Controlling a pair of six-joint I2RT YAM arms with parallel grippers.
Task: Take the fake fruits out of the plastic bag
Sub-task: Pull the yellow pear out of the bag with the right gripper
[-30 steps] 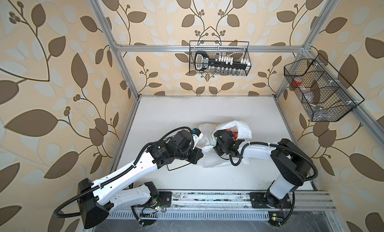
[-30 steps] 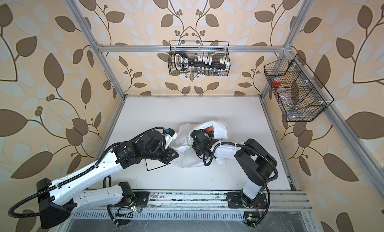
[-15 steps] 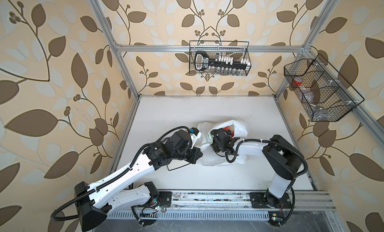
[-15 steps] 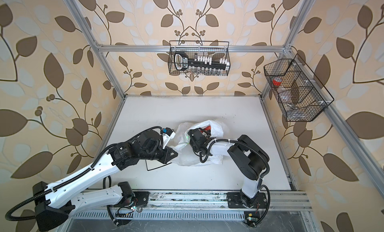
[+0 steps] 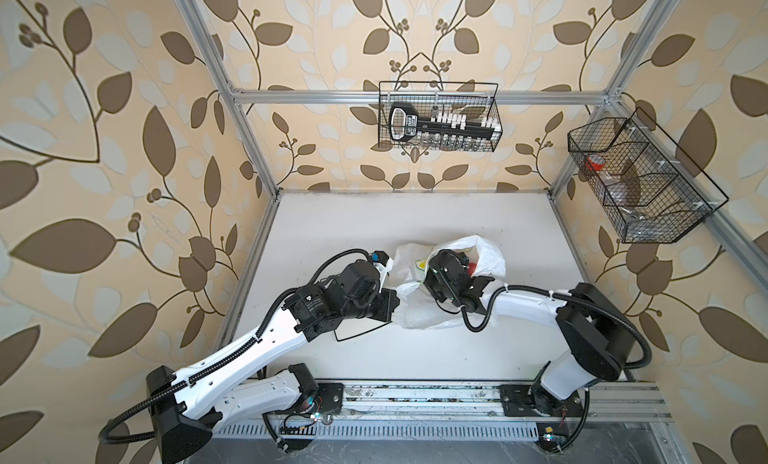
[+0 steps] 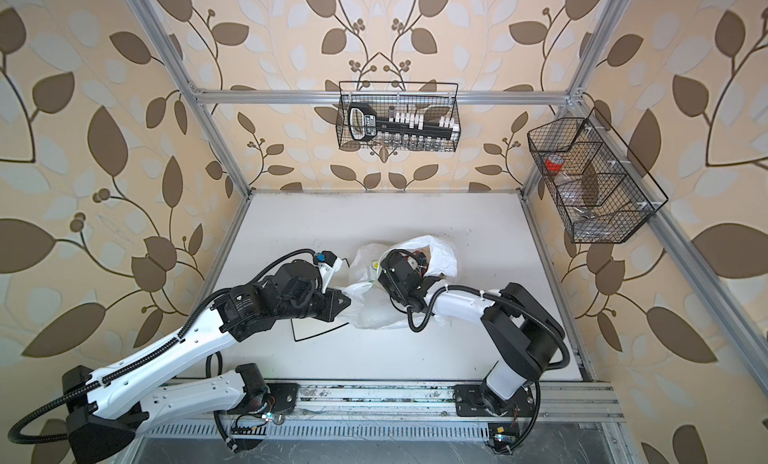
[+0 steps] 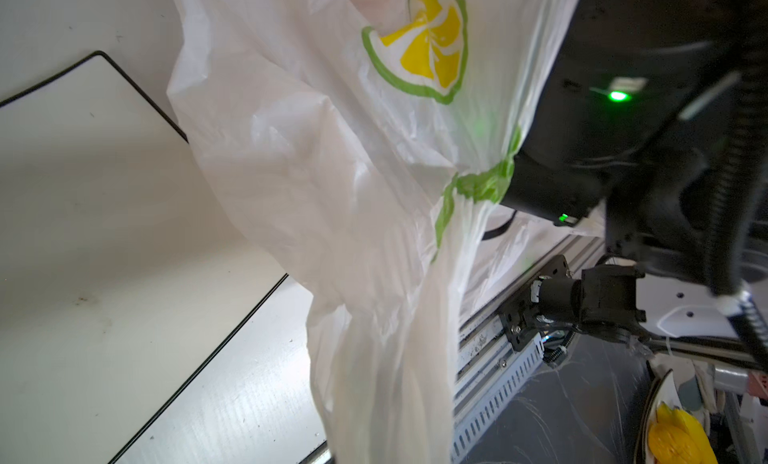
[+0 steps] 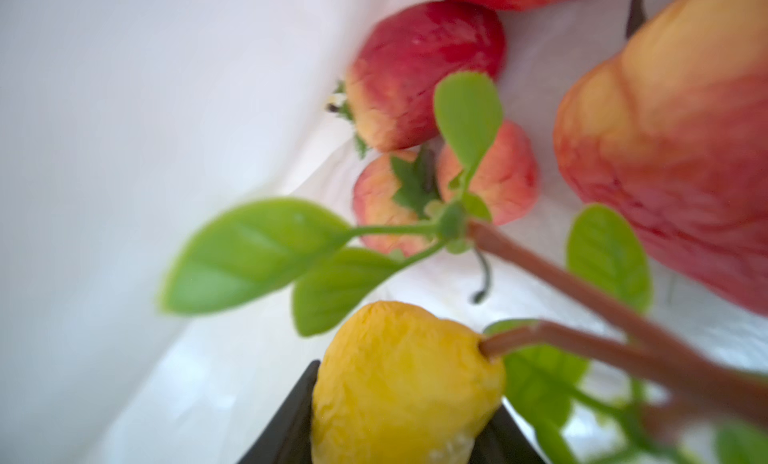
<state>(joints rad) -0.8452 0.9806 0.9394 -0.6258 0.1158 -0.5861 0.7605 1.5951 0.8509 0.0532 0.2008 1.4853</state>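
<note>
Lately, little has shifted. Over the past second the right gripper has stayed inside the mouth of the plastic bag, and its jaws have drawn in about the yellow pear. Both black fingers now flank the pear and appear to press on it, but we cannot tell how firm the hold is. We read this as the grasp that comes before a first withdrawal, since every fruit we can see still lies within the bag.

The left gripper remains fully closed on a gathered fold of the bag, on its left side in both top views. In the left wrist view the film runs taut toward it. We judge that this pinch holds the bag in place.

Deeper in, beyond the pear, lie the strawberries and the orange-pink fruit. The pear's leafy stem crosses in front of them and could drag on the film or on its neighbours.

A black-rimmed plate rests on the table, partly under the bag. Two wire baskets hang on the walls, well apart from the work.
</note>
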